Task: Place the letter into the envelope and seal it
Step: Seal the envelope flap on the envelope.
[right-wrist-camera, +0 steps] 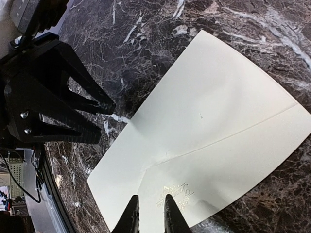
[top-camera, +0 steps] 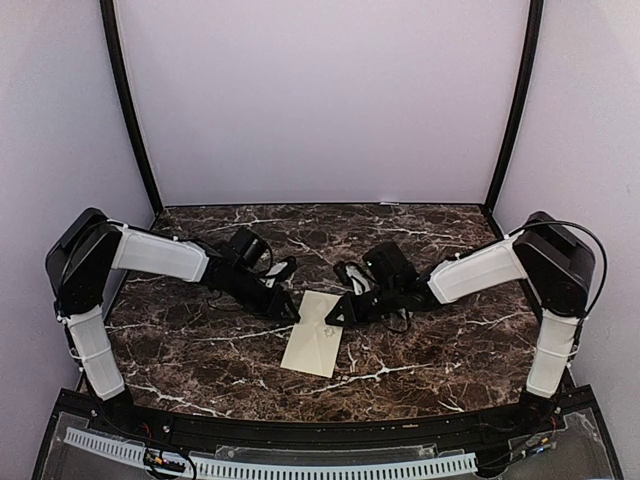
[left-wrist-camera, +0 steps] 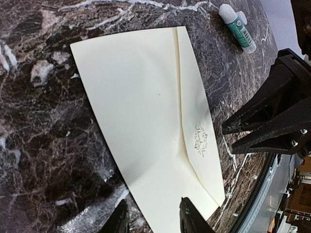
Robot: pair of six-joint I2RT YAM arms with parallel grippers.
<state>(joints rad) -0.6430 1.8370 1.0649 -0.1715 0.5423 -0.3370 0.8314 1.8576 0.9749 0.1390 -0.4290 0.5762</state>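
**Flap's down, letter nowhere in sight**

The envelope (left-wrist-camera: 146,111) lies flat on the marble table (top-camera: 450,350) between both grippers, with the flap folded over and the emblem up. There's no letter in any view, so my guess is it's already inside, but I can't confirm. The left gripper (left-wrist-camera: 155,216) sits half-spread at the envelope's end. The right gripper (right-wrist-camera: 150,213) is nearly pinched over the flap tip, and neither holds anything I can see. A glue stick (left-wrist-camera: 237,28) lies near one corner, so sealing looks like what's left.

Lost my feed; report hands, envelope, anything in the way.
Left hand open, straddling envelope edge. Right hand nearly closed over flap tip, grip unclear. Envelope flat, flap down; letter not in view. Glue stick lies off to the side.
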